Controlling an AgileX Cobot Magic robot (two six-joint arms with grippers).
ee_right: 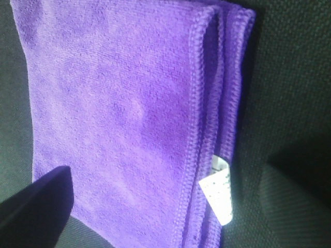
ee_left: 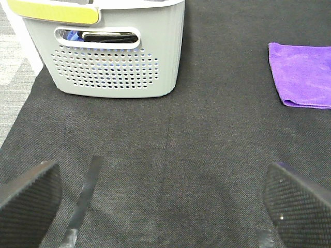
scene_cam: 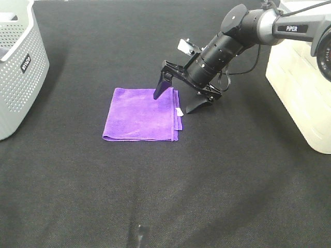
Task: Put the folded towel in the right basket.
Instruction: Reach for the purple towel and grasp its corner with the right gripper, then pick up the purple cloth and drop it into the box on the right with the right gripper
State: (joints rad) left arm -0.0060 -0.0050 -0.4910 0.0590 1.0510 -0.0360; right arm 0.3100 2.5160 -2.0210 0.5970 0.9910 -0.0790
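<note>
A folded purple towel [scene_cam: 142,114] lies flat on the black cloth at the middle of the table, with a small white tag [scene_cam: 179,111] at its right edge. My right gripper [scene_cam: 175,102] is open and straddles the towel's right edge: one fingertip [scene_cam: 159,93] rests over the towel, the other sits on the cloth beside it. The right wrist view shows the towel [ee_right: 124,119] and its tag [ee_right: 218,195] close up between the fingers. The right basket [scene_cam: 302,88] is cream and stands at the right edge. My left gripper [ee_left: 160,199] is open and empty, high over the cloth; the towel [ee_left: 305,75] is far from it.
A grey perforated basket [scene_cam: 18,67] stands at the left edge; in the left wrist view [ee_left: 111,57] it holds dark items and has a yellow-green handle. The black cloth [scene_cam: 165,196] covers the whole table.
</note>
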